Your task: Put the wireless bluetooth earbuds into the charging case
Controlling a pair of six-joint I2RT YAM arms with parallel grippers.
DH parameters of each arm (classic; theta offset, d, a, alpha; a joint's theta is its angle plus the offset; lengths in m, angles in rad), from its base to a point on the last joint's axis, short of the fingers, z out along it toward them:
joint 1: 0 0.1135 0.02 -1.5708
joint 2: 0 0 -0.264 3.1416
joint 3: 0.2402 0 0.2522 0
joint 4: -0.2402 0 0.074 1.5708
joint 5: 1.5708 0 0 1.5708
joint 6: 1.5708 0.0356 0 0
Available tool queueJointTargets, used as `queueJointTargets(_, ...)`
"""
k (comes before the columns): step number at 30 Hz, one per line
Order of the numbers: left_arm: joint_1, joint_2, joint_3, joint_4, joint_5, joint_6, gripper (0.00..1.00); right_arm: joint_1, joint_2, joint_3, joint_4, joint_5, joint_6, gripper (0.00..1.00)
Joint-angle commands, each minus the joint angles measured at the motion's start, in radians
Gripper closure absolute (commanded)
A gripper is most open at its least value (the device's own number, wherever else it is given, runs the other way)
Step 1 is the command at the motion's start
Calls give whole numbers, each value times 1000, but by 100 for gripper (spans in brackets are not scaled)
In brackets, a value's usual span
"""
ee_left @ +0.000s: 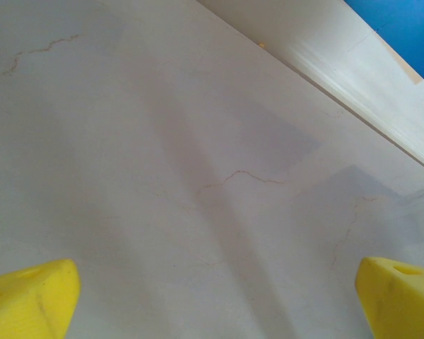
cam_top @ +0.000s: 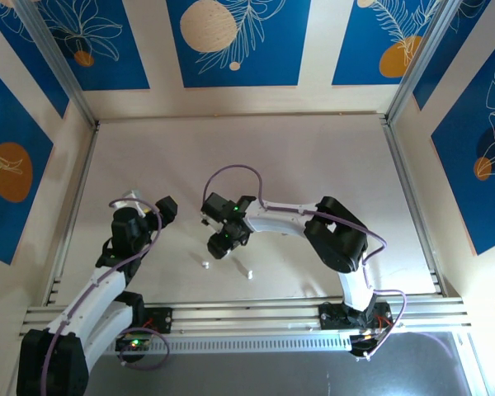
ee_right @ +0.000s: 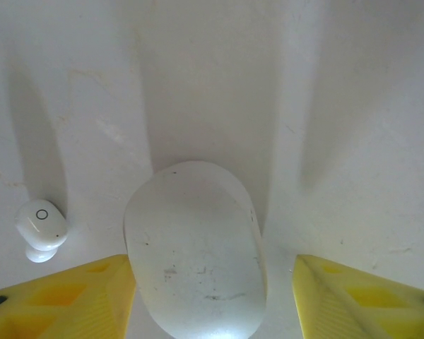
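Right wrist: white oval plastic charging case sits seemingly shut between spread jaws of the right pincer; tiny white plastic earbud lies beside it, uninserted; left pincer gapes wide.

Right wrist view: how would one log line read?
right hand open, straddling white case | white earbud beside case, apart | left hand open, empty

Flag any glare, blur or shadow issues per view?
Right wrist: case blows out at its lower end, soft shadow bands across the table, earbud sharp. Left wrist: yellow fingertips soft-edged, faint shadows. Top external: evenly lit, sharp.
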Motion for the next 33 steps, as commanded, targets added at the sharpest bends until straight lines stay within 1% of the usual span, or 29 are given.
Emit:
queueJointTargets(1,-3,-7,0,-7,-10,-3,0,11,-20,25,-27,17,0,39)
queueJointTargets(18,-3,-7,1,-7,-5,-3,0,27,13,66,-35,21,-4,40)
queueJointTargets(22,-3,-6,0,-7,-4,-3,0,28,19,67,-36,21,-3,43)
queueJointTargets(32,-3,-7,1,-5,-2,-3,0,29,32,68,-41,28,1,43)
queueJointTargets(33,-2,-7,1,-5,-2,-4,0,28,34,68,-41,28,1,45)
